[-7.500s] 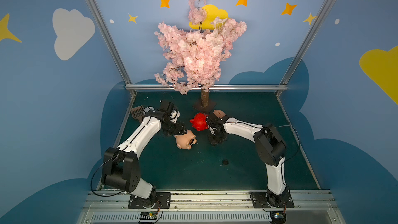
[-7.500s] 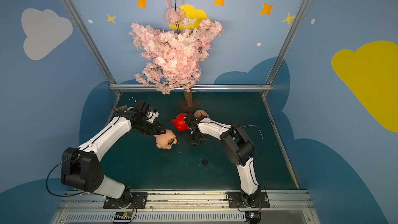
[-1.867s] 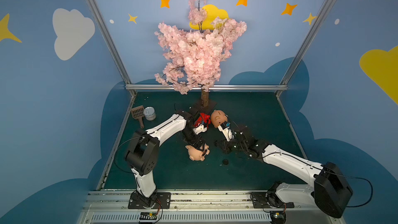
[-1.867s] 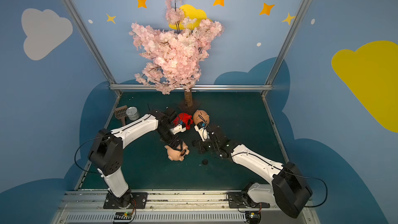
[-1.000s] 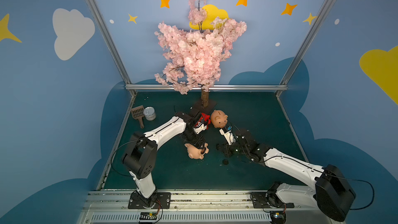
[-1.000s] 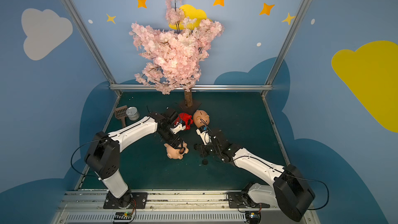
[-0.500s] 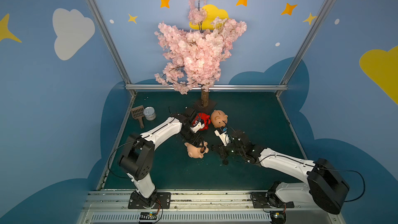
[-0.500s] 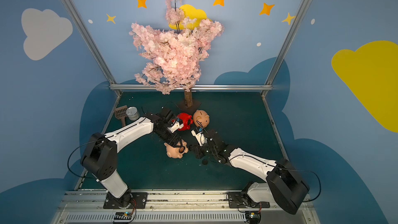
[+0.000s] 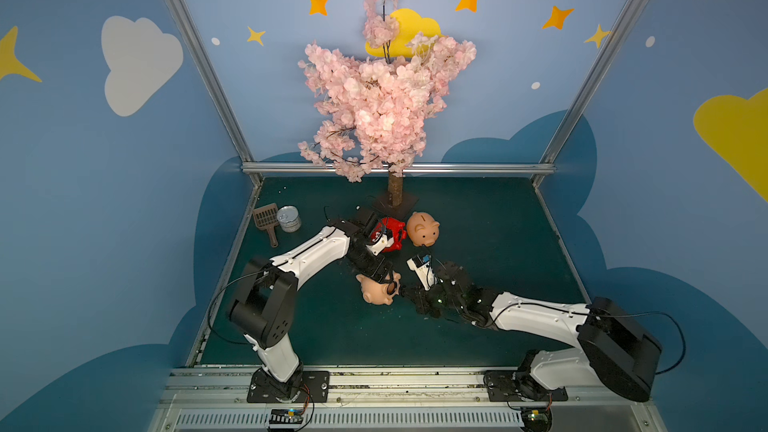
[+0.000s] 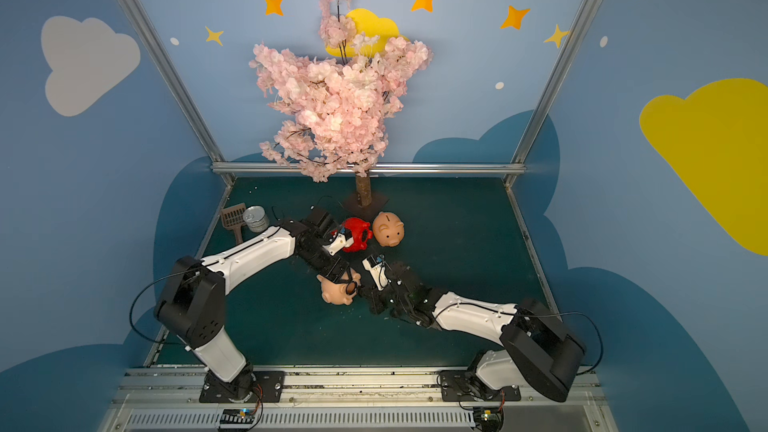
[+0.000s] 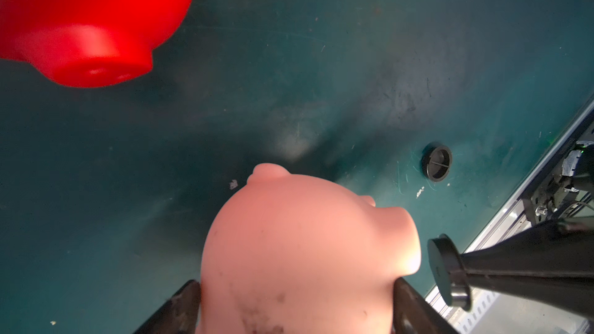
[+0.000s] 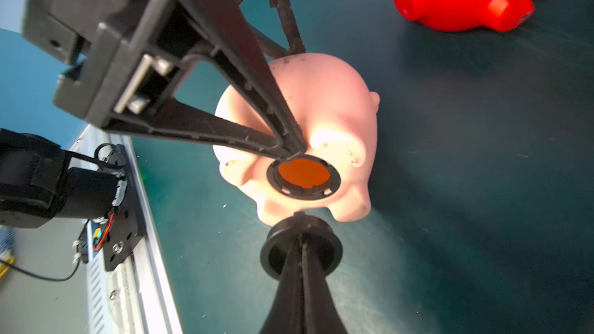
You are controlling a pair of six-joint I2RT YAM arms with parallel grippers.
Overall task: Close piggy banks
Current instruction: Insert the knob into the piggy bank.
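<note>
Pigs are what I watch on my screens, and there are three. My left gripper (image 9: 376,275) has its jaws wide, one finger on each side of a peach-pink pig (image 9: 376,293), and it holds that pig near the middle of the green mat (image 9: 478,222). I cannot tell if the pig touches the mat. The pig is tipped over, so its belly faces my right gripper (image 12: 300,218). In the right wrist view I see the belly hole (image 12: 303,173). It has a black ring around it, it looks orange inside, and it is open. One left fingertip sits right at the edge of that ring. My right gripper is pinched tight on a round black plug (image 12: 273,255). The plug is just beside the pig's feet and is not in the hole. In the left wrist view a spare plug (image 11: 437,167) lies flat on the mat, well apart from the held pig. In both top views the red pig (image 10: 357,232) sits near the foot of the pink tree (image 9: 382,97). The second peach-pink pig (image 9: 422,228) stands upright just beside the red one, slot on top. A tin can (image 9: 289,218) and a brown scoop (image 9: 266,218) sit together in the far left corner.
</note>
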